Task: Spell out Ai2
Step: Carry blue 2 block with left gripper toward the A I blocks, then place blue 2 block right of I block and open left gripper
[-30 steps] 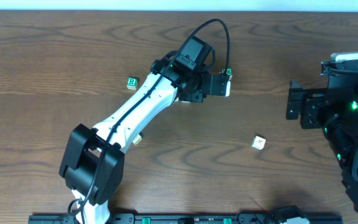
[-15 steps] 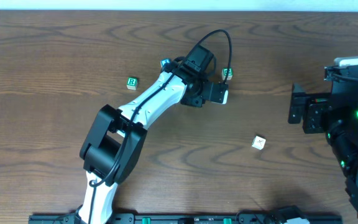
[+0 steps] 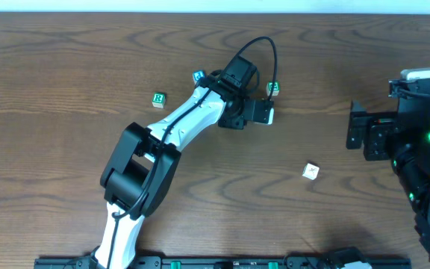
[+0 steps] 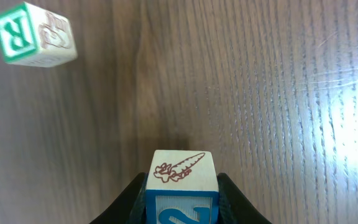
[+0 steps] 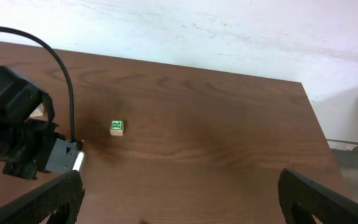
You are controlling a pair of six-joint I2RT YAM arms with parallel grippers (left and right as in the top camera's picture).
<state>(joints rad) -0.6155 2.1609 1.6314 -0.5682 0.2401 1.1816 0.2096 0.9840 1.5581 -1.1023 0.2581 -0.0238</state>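
My left gripper point(image 4: 181, 190) is shut on the pale cube with the blue "2" point(image 4: 181, 208); a red drawing shows on the cube's top face. In the overhead view the left gripper point(image 3: 263, 112) covers that cube, just below a green-lettered cube point(image 3: 272, 88). A small pale cube with a red mark point(image 3: 311, 171) lies alone right of centre; I cannot read its letter. I cannot make out the "A" or the "I". My right gripper point(image 3: 356, 124) is open and empty at the right side, its fingers wide apart in the right wrist view point(image 5: 179, 199).
The green "R" cube point(image 4: 35, 34) lies ahead and left of the held cube and also shows in the right wrist view point(image 5: 117, 127). A second green "R" cube point(image 3: 158, 99) lies left. A blue-lettered cube point(image 3: 198, 76) sits beside the left arm. The table's far edge is near.
The left arm's elbow swung right and up over the second, and the gripper moved down, uncovering the blue-lettered cube. In the last half second almost nothing moved. The right arm stayed.
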